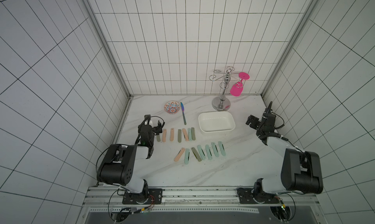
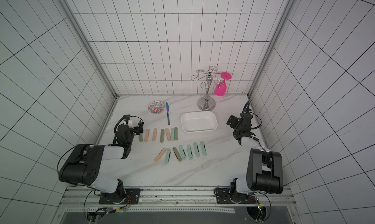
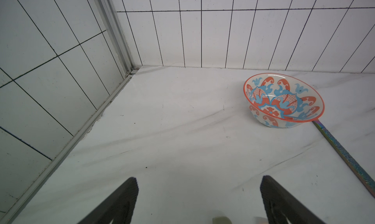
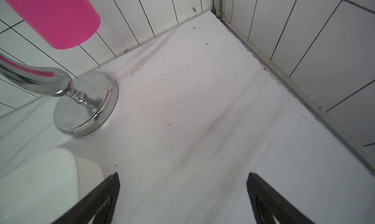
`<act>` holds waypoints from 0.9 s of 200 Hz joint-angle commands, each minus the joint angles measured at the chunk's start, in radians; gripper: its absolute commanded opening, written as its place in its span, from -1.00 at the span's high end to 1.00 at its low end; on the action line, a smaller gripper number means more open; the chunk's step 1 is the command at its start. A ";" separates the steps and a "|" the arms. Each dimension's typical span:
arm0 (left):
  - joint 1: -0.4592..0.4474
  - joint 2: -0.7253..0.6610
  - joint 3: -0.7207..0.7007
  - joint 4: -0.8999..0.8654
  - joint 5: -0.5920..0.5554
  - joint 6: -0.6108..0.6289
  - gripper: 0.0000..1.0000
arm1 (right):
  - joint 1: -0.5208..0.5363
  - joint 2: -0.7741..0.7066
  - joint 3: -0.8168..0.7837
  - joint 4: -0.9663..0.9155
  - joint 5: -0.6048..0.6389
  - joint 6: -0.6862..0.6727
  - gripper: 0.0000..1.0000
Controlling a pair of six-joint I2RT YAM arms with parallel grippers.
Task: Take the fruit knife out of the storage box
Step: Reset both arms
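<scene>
While fruit knives [image 1: 185, 134] lie in rows — storage box [image 1: 218, 129] beside.

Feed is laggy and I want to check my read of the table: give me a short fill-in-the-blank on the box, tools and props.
The storage box is ___.
The glass hanging on the rack is ___.
The left tool and right tool are both ___.
The iridescent knife lies beside the patterned ___.
Missing: empty; pink; open; bowl
</scene>
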 commanded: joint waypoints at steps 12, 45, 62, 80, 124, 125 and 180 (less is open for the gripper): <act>-0.004 0.018 -0.014 0.115 0.025 0.029 -0.94 | 0.013 -0.052 -0.218 0.292 0.003 -0.090 -0.97; -0.004 0.015 -0.009 0.106 0.026 0.028 -0.94 | 0.014 0.004 -0.307 0.535 -0.002 -0.110 -0.97; -0.004 0.016 -0.009 0.106 0.025 0.028 -0.94 | 0.040 0.011 -0.299 0.523 -0.010 -0.144 -0.97; -0.004 0.014 -0.009 0.105 0.026 0.028 -0.94 | 0.086 0.054 -0.331 0.618 -0.016 -0.206 -0.97; -0.004 0.014 -0.009 0.105 0.026 0.028 -0.94 | 0.125 0.143 -0.264 0.607 0.033 -0.237 -0.97; -0.004 0.014 -0.009 0.105 0.025 0.028 -0.94 | 0.125 0.142 -0.263 0.605 0.035 -0.238 -0.97; -0.003 0.014 -0.007 0.100 0.024 0.026 -0.94 | 0.133 0.128 -0.255 0.563 0.050 -0.241 -0.97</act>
